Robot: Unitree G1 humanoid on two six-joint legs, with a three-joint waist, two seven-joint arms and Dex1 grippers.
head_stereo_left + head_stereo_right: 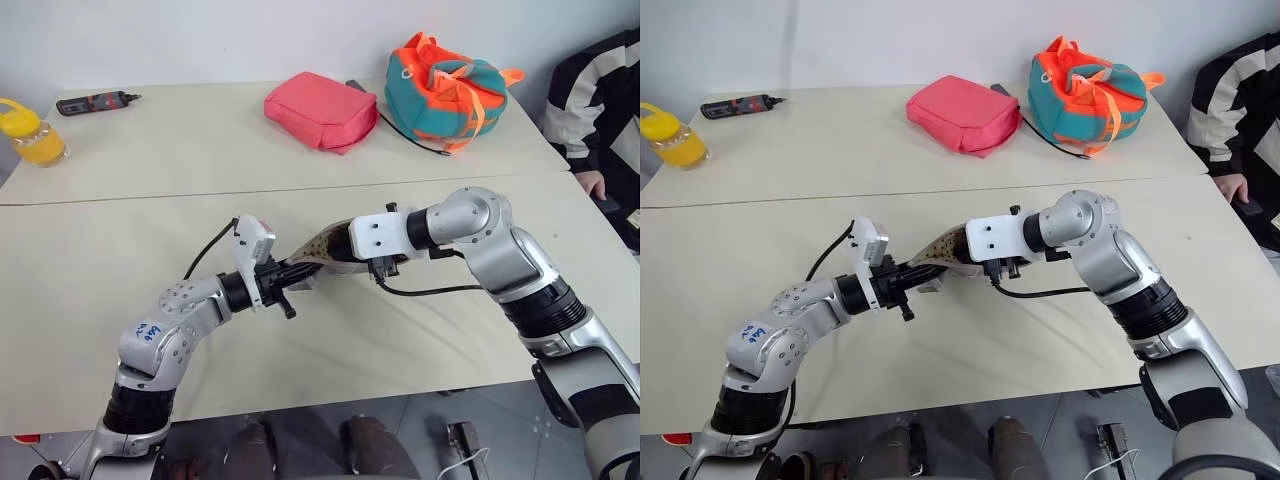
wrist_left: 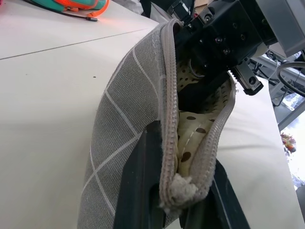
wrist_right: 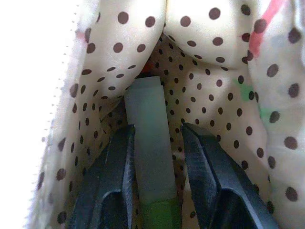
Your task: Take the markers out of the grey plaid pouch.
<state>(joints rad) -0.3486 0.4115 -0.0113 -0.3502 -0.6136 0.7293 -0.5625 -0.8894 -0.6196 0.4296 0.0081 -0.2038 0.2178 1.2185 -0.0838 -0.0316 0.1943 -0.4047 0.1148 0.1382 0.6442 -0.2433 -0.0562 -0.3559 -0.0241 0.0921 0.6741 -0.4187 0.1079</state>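
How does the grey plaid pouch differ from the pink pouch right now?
The grey plaid pouch is held up off the table; the pink pouch lies on the table at the far side.
The grey one is unzipped and gaping, showing a dotted lining; the pink one shows no opening.
The left gripper pinches the grey pouch's end and the right gripper reaches inside around a pale mint marker; nothing touches the pink one.
Both are soft fabric pouches.

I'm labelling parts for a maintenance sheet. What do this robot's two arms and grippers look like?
Both arms are silver-grey metal with rounded joint housings and black ribbed bands. The left arm bears a blue handwritten mark, and a white camera block sits at each wrist. A black cable loops beside each forearm. The left gripper and right gripper each have two black, smooth, tapering fingers.
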